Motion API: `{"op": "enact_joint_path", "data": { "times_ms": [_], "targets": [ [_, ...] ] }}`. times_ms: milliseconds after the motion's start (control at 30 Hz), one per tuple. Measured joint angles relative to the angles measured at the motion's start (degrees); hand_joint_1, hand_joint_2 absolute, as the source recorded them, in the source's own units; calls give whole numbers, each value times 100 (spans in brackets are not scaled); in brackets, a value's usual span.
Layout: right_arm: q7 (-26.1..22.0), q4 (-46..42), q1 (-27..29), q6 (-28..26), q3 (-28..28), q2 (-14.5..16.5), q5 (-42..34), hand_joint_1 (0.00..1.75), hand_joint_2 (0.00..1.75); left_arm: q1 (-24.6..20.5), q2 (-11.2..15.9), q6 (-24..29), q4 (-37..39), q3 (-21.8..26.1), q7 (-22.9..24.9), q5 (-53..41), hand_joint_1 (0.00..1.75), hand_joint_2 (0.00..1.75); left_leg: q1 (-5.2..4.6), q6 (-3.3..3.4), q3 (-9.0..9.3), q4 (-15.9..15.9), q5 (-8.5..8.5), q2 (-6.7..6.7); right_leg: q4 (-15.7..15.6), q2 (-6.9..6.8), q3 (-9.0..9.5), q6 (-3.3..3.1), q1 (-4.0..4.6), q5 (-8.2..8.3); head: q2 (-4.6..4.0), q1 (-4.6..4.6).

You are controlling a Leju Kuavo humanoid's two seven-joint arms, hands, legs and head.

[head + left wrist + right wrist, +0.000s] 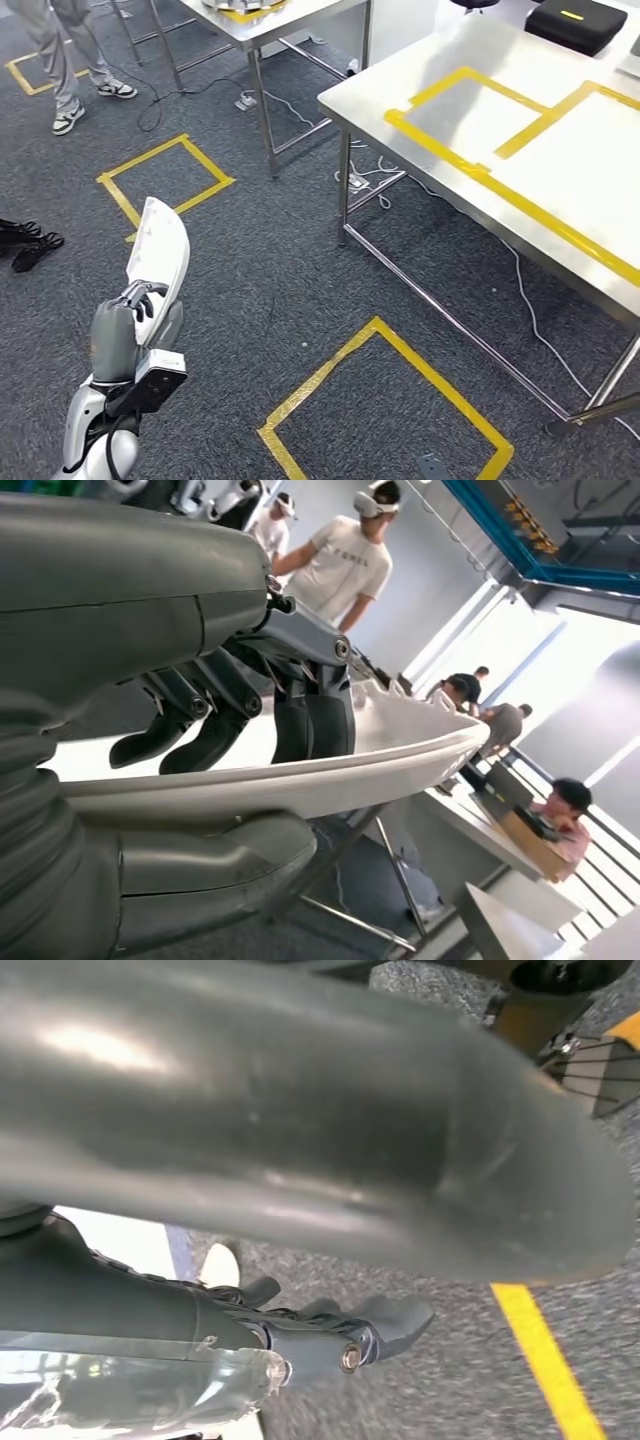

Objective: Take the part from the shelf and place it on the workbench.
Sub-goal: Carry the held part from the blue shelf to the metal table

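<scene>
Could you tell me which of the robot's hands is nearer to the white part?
Left. The left hand grips the white part; the right hand hangs over carpet, away from it.

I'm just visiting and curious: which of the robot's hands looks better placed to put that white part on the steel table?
The left. Its left hand already grips the white part, fingers on top, thumb beneath. The workbench lies ahead to the right. The right hand hangs over the carpet, holding nothing.
</scene>
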Motion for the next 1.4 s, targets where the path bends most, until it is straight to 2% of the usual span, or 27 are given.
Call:
{"op": "enact_joint_path", "data": {
  "times_ms": [33, 67, 133, 167, 233, 300, 333, 400, 467, 500, 533, 567, 600, 667, 733, 833, 900, 933, 1000, 1033, 1067, 1133, 1167, 1200, 1267, 1333, 1400],
  "targets": [
    [1, 0, 6, 0, 0, 0, 0, 0, 0, 3, 1, -2, 1, 0, 0, 0, 175, 175, 1, 2, -105, 52, 109, -10, 0, 76, 29, 1, -2, -21, 0, 0],
    [1, 0, 11, 1, 0, 1, 1, 0, 0, 5, 1, -3, 1, 0, 0, 0, 175, 175, 5, 5, -91, -121, 326, -26, 1, 154, 63, 10, -8, -43, 0, -2],
    [1, 0, 12, 1, 0, 3, 2, 0, 0, 7, 1, -4, 1, 0, 0, 0, 175, 175, 25, 2, 156, -830, 836, -151, 7, 306, 132, 51, -23, -93, 0, -3],
    [1, 0, 7, 1, 0, 4, 2, 0, 0, 7, 0, -4, 1, 0, 0, 0, 175, 175, 37, 11, 301, -1172, 971, -243, 19, 377, 146, 84, -25, -123, 0, -9],
    [1, 0, 9, 1, 0, 4, 1, 0, 0, 6, -1, -7, 3, 0, 0, 1, 175, 175, 44, 56, 459, -1529, 1011, -363, 10, 487, 134, 155, -27, -160, 0, -19],
    [1, 0, 41, 2, 0, 4, 1, 0, 0, -4, -8, -11, 3, 0, 0, 2, 175, 175, 40, 138, 490, -1567, 969, -302, -35, 557, 122, 220, -43, -177, 1, -18],
    [1, 0, 56, 1, 0, 3, 0, 0, 0, -11, -14, -11, 3, 1, 0, 2, 175, 175, 44, 183, 511, -1574, 956, -261, -12, 491, 117, 249, -39, -203, 1, -10],
    [1, 0, 51, 0, 0, 2, 0, 0, 0, -10, -22, -11, 2, 5, 0, 2, 175, 175, 48, 263, 572, -1588, 915, -152, 362, 186, -46, 291, -20, -399, 0, 19],
    [1, 0, 31, 0, 0, 2, 1, 0, 0, 2, -18, -11, 3, 7, 0, 2, 175, 175, 22, 307, 642, -1587, 845, -35, 1169, -105, -486, 312, -9, -721, 0, 38],
    [1, 0, 30, 0, 0, 2, 1, 0, 0, 10, -17, -11, 4, 6, 0, 2, 175, 175, 9, 314, 682, -1587, 805, 26, 1516, -148, -706, 315, -9, -806, 0, 36],
    [1, 0, 37, 0, 0, 2, 0, 0, 0, 14, -17, -12, 4, 5, 0, 2, 175, 175, -1, 316, 729, -1587, 762, 82, 1692, -164, -844, 313, -9, -783, 0, 37],
    [1, 0, 47, 0, 0, 2, -1, 0, 0, 17, -17, -13, 4, 4, 0, 2, 175, 175, -10, 314, 789, -1587, 714, 136, 1616, -174, -860, 303, -7, -628, 0, 37],
    [1, 0, 56, 0, 0, 2, -1, 0, 0, 17, -18, -13, 4, 4, -1, 2, 175, 175, -17, 309, 860, -1587, 663, 189, 1320, -208, -761, 283, -2, -380, 0, 37],
    [0, 0, 57, 0, 0, 2, -1, 0, 0, 17, -18, -13, 4, 4, -2, -2, 175, 175, -44, 275, 994, -1587, 550, 285, 512, -461, -428, 214, 53, 64, 0, 39],
    [-1, 1, 38, 2, 1, 4, -1, 0, 0, 20, -17, -20, 4, 4, -4, -7, 175, 175, -78, 224, 1064, -1596, 471, 373, 118, -654, -255, 142, 118, 164, 0, 26],
    [-3, 0, 28, -4, 1, 2, -1, 0, 0, 9, -21, -27, -1, 4, -7, -13, 175, 175, -82, 138, 1156, -1634, 385, 492, 66, -488, -208, 58, 126, 92, 1, 1],
    [-8, 0, 15, -9, 1, 1, -1, 0, 0, -9, -22, -27, -9, 4, -14, -14, 175, 175, -64, 77, 1100, -1391, 256, 314, 2, -339, -92, 5, 77, 61, 1, -27],
    [-10, 0, 6, -9, 2, 2, -2, 0, 0, -13, -19, -27, -11, 3, -18, -15, 175, 175, -56, 55, 951, -1100, 157, 172, -20, -267, -35, -15, 54, 45, 1, -50],
    [-10, 0, -4, -9, 2, 4, -4, 0, 0, -6, -9, -29, -11, 3, -21, -15, 175, 175, -49, 22, 389, -311, -27, 21, -31, -115, 42, -35, 27, -8, 0, -74],
    [-10, 0, 4, -9, 2, 4, -5, 0, 0, 1, -7, -31, -11, 3, -21, -15, 175, 175, -43, 9, 125, -42, -9, 1, -32, -30, 83, -34, 17, -44, 0, -84],
    [-10, 0, 15, -9, 2, 5, -7, 0, 0, 6, -6, -32, -11, 3, -21, -15, 175, 175, -34, -1, -57, 46, 126, -7, -32, 54, 134, -27, 7, -85, 0, -85],
    [-10, 0, 29, -9, 2, 5, -9, 0, 0, 10, -5, -32, -11, 2, -22, -15, 175, 175, -4, -25, -47, -441, 703, -59, -32, 218, 256, 14, -24, -177, 0, -88],
    [-10, 0, 28, -9, 2, 4, -10, 0, 0, 10, -4, -32, -11, 2, -22, -15, 175, 175, 26, -50, 45, -823, 985, -159, -27, 294, 299, 51, -32, -228, 0, -98],
    [-10, 0, 21, -9, 2, 4, -12, 0, 0, 9, -3, -33, -11, 1, -22, -15, 175, 175, 55, -54, 150, -1178, 1149, -265, -15, 369, 321, 90, -37, -290, 1, -116],
    [-9, 0, 15, -13, 2, 3, -18, 0, 0, 5, -3, -39, -13, 2, -21, -15, 175, 175, 82, 10, 268, -1547, 1153, -402, -34, 480, 354, 172, -41, -364, 1, -143],
    [-9, 0, 34, -18, 2, 2, -22, 0, 0, -9, -14, -45, -15, 3, -20, -17, 175, 175, 72, 144, 346, -1619, 1061, -338, -102, 493, 436, 239, -54, -382, 1, -126],
    [-8, 0, 39, -22, 2, -2, -22, 0, 0, -13, -22, -45, -16, 6, -20, -20, 175, 175, 65, 240, 449, -1632, 1024, -245, 83, 239, 383, 289, -36, -470, 1, -78]
  ]
}}
